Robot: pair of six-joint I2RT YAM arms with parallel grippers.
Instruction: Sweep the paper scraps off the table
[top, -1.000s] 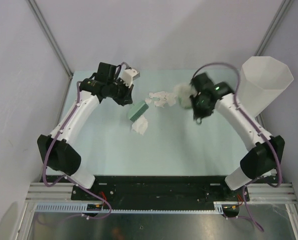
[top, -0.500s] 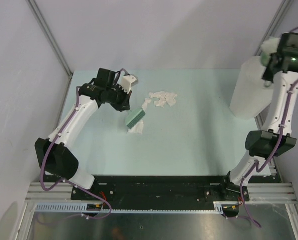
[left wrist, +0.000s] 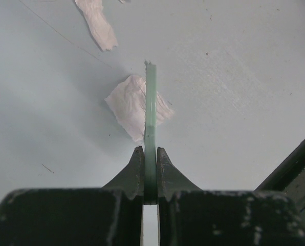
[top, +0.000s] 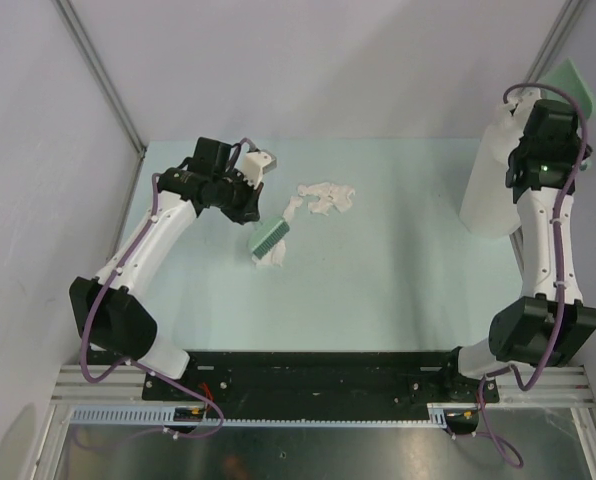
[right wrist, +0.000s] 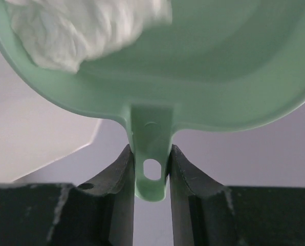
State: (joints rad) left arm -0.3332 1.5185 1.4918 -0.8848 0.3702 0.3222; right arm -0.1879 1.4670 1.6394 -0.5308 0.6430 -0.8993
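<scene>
While left gripper (left wrist: 150, 155) clamps the brush (left wrist: 150, 102) and right gripper (right wrist: 151, 154) pinches the dustpan (right wrist: 209, 72) handle near the bin (top: 483, 195), paper scraps (top: 325, 196) look light and soft: sweep, don't pinch.

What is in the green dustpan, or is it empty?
Not empty. The right wrist view shows crumpled white paper lying in the dustpan, whose handle the right gripper pinches.

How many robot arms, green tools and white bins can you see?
Robot arms: 2 (left arm, right arm)
Green tools: 2 (brush, dustpan)
White bins: 1 (tall bin)
Total: 5
</scene>
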